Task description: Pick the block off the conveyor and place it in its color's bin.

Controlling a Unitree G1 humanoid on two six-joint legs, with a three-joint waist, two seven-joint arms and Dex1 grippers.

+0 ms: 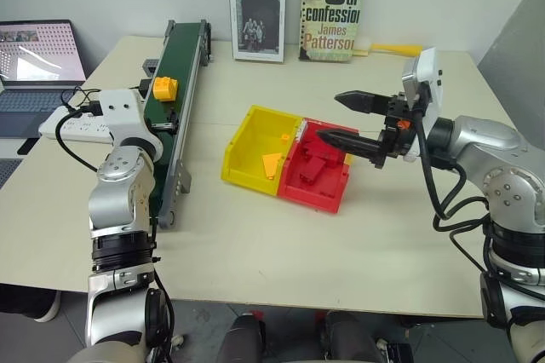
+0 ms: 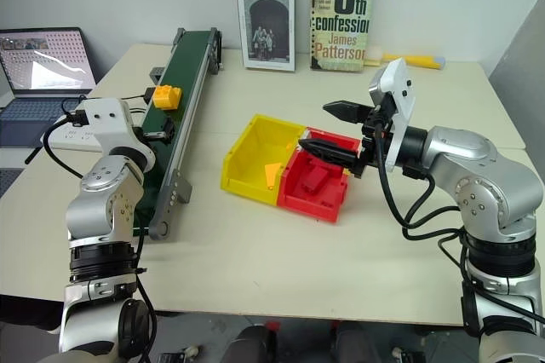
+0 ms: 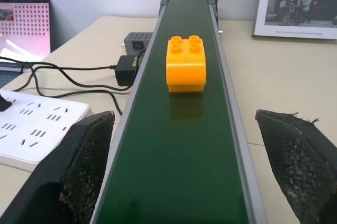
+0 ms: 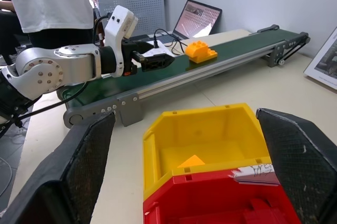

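Note:
The yellow-orange studded block [image 3: 186,63] rides on the dark green conveyor [image 3: 179,161], a short way ahead of my left gripper [image 3: 184,114]. That gripper is open, level over the belt, one finger to each side, and nothing is between them. In the left eye view the block [image 1: 164,88] is just beyond the left gripper [image 1: 162,124]. The yellow bin [image 1: 243,154] stands mid-table, joined to a red bin [image 1: 328,194]. My right gripper [image 1: 329,116] hovers open and empty above the red bin's far side, pointing toward the conveyor.
A flat yellow wedge [image 1: 271,164] lies in the yellow bin, and red pieces [image 1: 311,167] lie in the red one. Two books [image 1: 257,10] stand at the back. A laptop [image 1: 38,52], a power strip [image 3: 37,124] and cables sit left of the belt. A person [image 4: 50,0] stands off the table's left side, near my left arm.

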